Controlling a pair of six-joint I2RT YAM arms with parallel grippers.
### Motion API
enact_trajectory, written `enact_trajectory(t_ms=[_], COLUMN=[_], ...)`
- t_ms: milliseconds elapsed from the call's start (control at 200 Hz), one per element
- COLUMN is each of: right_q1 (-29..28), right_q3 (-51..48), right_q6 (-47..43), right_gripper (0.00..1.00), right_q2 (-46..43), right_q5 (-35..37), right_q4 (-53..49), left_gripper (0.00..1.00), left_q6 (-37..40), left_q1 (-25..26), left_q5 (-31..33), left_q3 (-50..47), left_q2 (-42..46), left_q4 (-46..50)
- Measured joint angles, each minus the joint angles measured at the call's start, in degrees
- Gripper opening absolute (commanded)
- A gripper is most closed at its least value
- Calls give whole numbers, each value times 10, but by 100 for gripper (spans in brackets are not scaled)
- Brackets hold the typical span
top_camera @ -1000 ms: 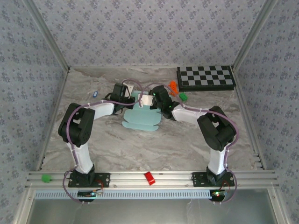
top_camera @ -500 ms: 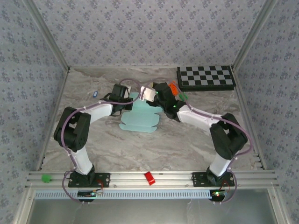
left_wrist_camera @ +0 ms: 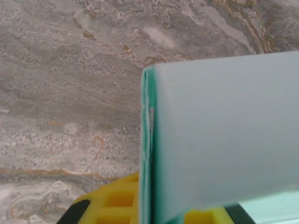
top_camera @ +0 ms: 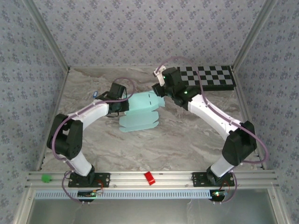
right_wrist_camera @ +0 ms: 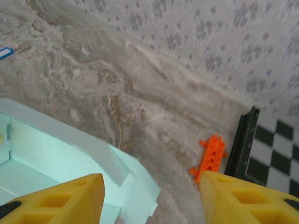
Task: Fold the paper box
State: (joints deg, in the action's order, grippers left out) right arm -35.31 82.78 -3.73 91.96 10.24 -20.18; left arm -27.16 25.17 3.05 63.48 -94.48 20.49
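**Right hand lets go, left hand keeps the fold**

The right hand (right_wrist_camera: 149, 186) has lifted up and away from the paper box (top_camera: 140, 114). Its fingers are spread with nothing between them, and the box now lies below and to its left on the counter (top_camera: 187, 140). The left hand (top_camera: 124, 105) stays clamped on the box's raised side panel. With only 1 hand holding the fold, the next crease probably needs a fresh grasp.

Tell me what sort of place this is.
Probably a robot lab test cell: a marble-look table boxed in by wallpapered panels, an aluminium rail holding the left arm and right arm, and a checkered board at the back.
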Motion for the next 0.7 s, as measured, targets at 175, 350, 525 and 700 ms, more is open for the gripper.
enact_trajectory(t_ms=[175,350,525,700], right_q1=[21,24,21,16], right_q3=[59,98,134,161], right_q6=[58,78,87,87], right_gripper=[45,27,18,15], right_q2=[62,106,133,159], right_q5=[-38,-58,-64,-64], right_q4=[-72,-111,-134,-153], left_gripper=[0,0,0,0], left_q6=[-6,-6,-6,-6], left_q1=[0,0,1,1], left_q5=[0,0,0,0], left_q3=[0,0,0,0], left_q2=[21,23,23,24], left_q4=[17,21,21,23])
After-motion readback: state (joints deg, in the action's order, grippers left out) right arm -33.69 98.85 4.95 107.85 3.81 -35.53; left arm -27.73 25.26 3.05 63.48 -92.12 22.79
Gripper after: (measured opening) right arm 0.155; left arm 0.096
